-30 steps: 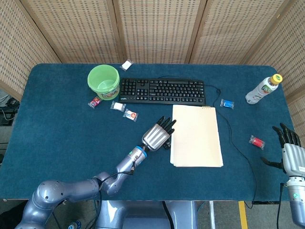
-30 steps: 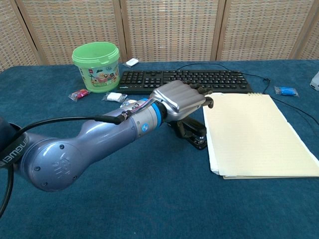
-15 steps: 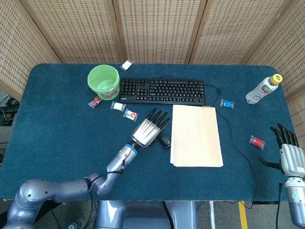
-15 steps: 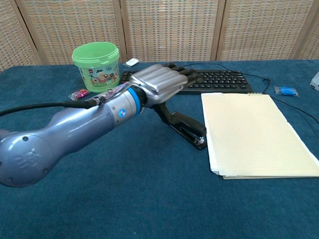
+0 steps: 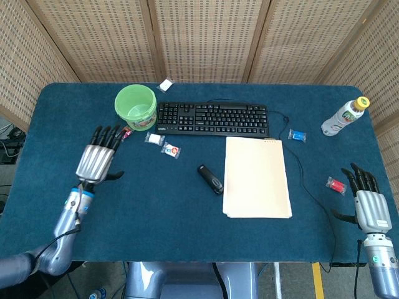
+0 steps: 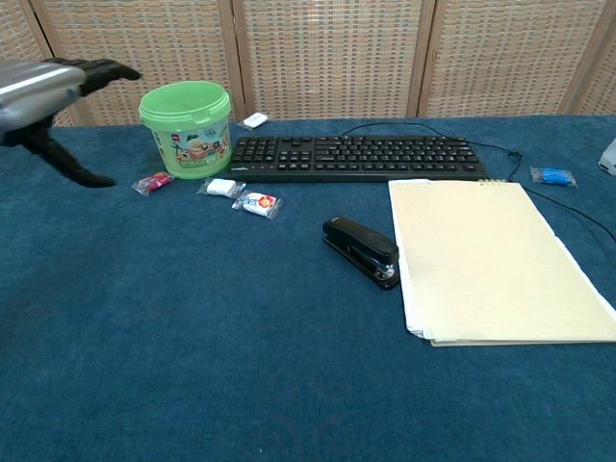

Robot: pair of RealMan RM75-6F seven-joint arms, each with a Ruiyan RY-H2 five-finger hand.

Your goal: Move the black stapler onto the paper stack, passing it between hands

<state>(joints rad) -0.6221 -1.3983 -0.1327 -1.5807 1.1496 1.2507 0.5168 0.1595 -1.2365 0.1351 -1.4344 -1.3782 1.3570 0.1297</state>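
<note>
black stapler [image 5: 210,179] diagonal, beside paper stack [image 5: 256,177]

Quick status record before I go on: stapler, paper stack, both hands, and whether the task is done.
stapler: black stapler lying on the table, just left of the paper stack, held by neither hand
paper stack: paper stack flat in front of the keyboard, nothing on it
left hand: left hand open, empty, far left near the green bucket
right hand: right hand open, empty, far right
task: not done

Black stapler [image 5: 210,179], cream paper stack [image 5: 257,177], green bucket [image 5: 135,106], blue tablecloth [image 5: 156,205].
</note>
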